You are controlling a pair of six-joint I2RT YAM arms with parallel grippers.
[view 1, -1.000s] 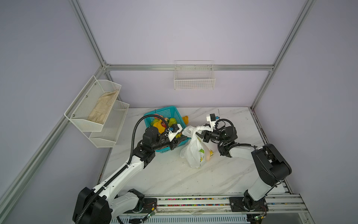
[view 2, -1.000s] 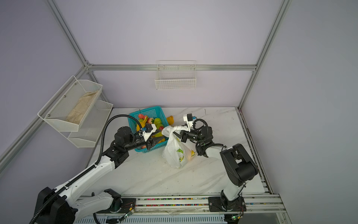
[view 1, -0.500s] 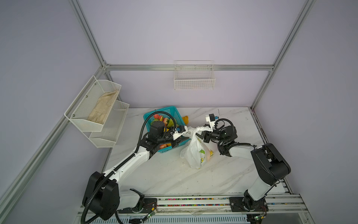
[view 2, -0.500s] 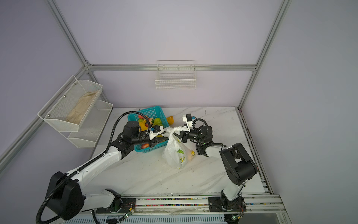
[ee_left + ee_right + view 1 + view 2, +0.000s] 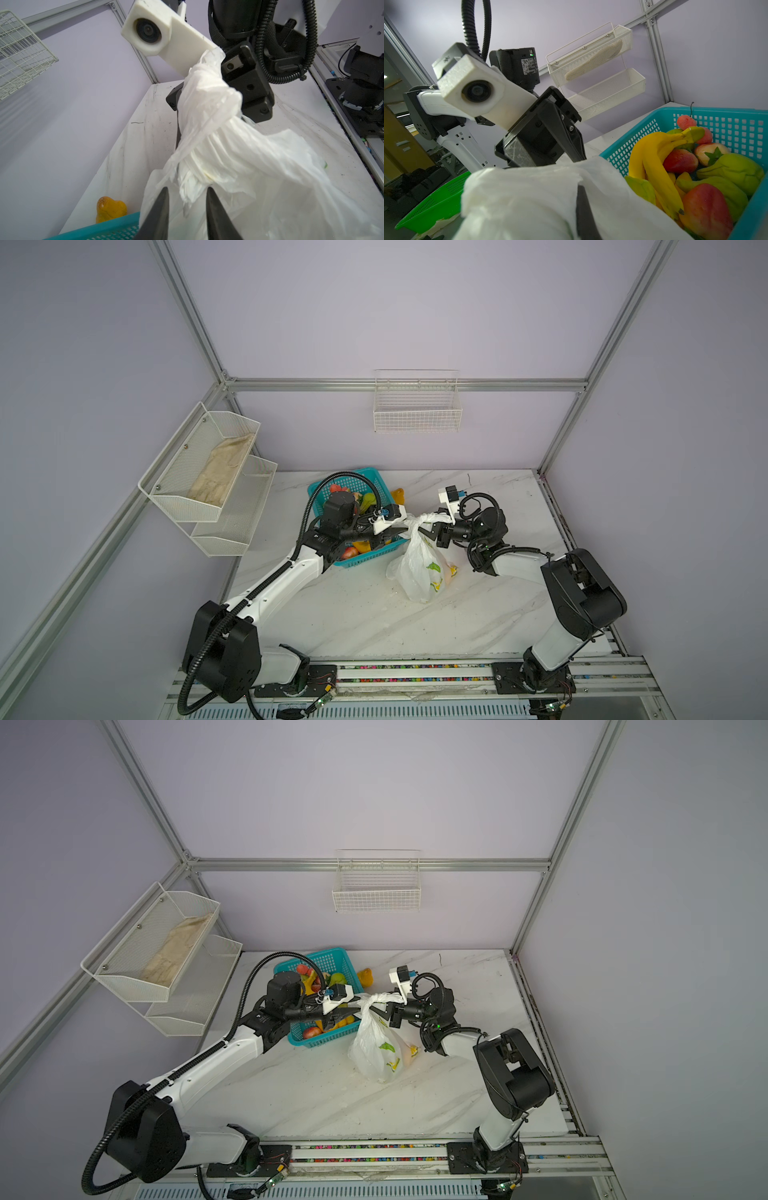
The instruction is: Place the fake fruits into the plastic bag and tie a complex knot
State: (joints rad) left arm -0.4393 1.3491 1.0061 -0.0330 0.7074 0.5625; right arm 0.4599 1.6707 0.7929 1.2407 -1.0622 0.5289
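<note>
The plastic bag [image 5: 419, 568] [image 5: 376, 1048] hangs over the marble table from its knot [image 5: 415, 522] [image 5: 368, 1003], a twisted white bunch. My right gripper [image 5: 432, 531] [image 5: 388, 1011] is shut on the bag's handle plastic from the right; in the right wrist view plastic wraps one finger [image 5: 583, 209]. My left gripper [image 5: 401, 529] [image 5: 353, 1011] [image 5: 187, 190] reaches the knot from the left, open, with a loose plastic tail between its fingertips, not pinched. Fake fruits [image 5: 361, 499] [image 5: 675, 162] fill the teal basket [image 5: 357, 485]. Another fruit [image 5: 449, 570] shows through the bag.
A yellow-orange fruit [image 5: 397, 494] [image 5: 111, 208] lies on the table to the right of the teal basket. White mesh shelves [image 5: 245, 522] holding a beige cloth [image 5: 220, 472] hang on the left wall, a wire basket [image 5: 417, 414] on the back wall. A green basket [image 5: 431, 207] sits off the table.
My left arm edged slightly right at the knot, and its jaws have narrowed. The right gripper and the bag have stayed put.
</note>
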